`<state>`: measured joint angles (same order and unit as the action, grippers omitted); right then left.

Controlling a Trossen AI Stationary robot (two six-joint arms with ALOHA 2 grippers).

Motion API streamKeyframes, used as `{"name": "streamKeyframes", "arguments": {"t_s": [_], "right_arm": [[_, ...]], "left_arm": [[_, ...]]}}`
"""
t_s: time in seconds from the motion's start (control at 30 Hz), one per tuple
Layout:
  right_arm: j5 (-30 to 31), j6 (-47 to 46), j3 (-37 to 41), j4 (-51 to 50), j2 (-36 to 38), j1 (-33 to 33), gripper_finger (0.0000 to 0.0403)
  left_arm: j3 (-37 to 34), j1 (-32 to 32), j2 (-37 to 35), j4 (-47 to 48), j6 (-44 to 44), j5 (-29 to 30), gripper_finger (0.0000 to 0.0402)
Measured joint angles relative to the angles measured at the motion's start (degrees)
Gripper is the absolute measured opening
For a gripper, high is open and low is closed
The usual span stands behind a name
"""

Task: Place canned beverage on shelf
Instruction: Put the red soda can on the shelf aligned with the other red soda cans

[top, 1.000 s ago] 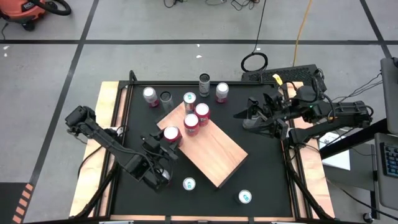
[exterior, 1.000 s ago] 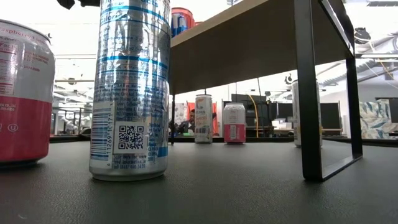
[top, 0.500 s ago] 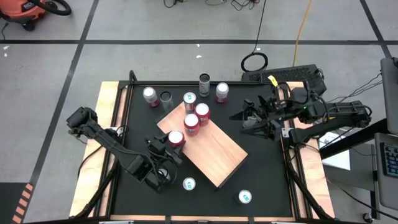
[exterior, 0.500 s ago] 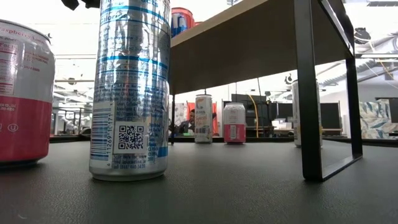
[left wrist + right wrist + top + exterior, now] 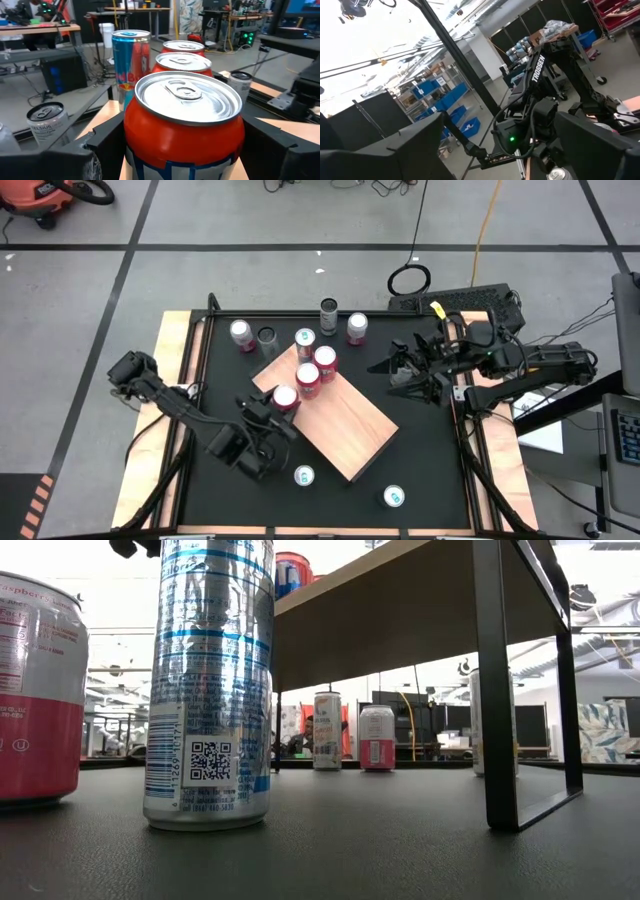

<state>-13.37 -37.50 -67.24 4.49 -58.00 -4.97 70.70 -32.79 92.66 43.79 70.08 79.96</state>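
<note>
Shelf (image 5: 335, 418) sits diagonally mid-table (image 5: 430, 460), a raised wood slab on dark legs. Four cans stand on its end nearest the left arm. Of those, the red can (image 5: 285, 398) is at the shelf's left edge, upright, resting on the wood. The left gripper (image 5: 268, 408) straddles it: fingers on both sides with no gaps showing in the wrist view, so clamped, not spread. The right gripper (image 5: 397, 374) hovers off the shelf's right side, fingers wide, empty. Loose cans: four past the shelf's far corner, two (image 5: 304, 475) off its near edge.
</note>
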Motion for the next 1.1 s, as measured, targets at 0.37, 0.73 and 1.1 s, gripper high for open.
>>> {"name": "streamKeyframes", "arguments": {"t_s": [0.37,0.73,1.1], "right_arm": [[-0.02,-0.82,0.00,-0.01,0.02,0.00,0.0361],[-0.03,0.27,0.00,-0.02,0.02,0.00,0.0361],[-0.04,0.46,0.00,-0.02,0.02,0.00,0.0361]], "left_arm": [[0.00,1.15,-0.02,-0.04,0.02,-0.46,0.0299],[0.00,1.32,-0.02,-0.47,0.00,-0.68,0.0308],[0.12,1.79,1.25,-1.84,-0.06,-1.51,0.0344]]}}
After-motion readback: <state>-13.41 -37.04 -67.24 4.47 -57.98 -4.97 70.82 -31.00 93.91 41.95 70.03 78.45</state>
